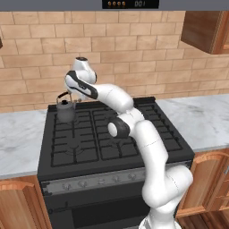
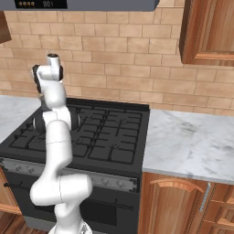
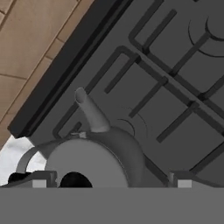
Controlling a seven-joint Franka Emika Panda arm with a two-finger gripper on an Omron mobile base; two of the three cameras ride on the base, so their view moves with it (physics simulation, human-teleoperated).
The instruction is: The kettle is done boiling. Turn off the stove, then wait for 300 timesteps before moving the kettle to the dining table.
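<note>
Hovering wide open and empty, gripper [image 3: 109, 183] straddling small dark grey metal kettle [image 3: 94, 159] on wide black gas stove [image 1: 107, 134], seemingly lined up for grasping.

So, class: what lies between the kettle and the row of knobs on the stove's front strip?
Only bare black grates of the stove, as the left base view shows; nothing stands between the kettle and the knobs.

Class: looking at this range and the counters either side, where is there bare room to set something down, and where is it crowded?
Free: the marble counter right of the stove, and the front and right grates. Crowded: the back-left burner, where the kettle sits under the open claw.
</note>
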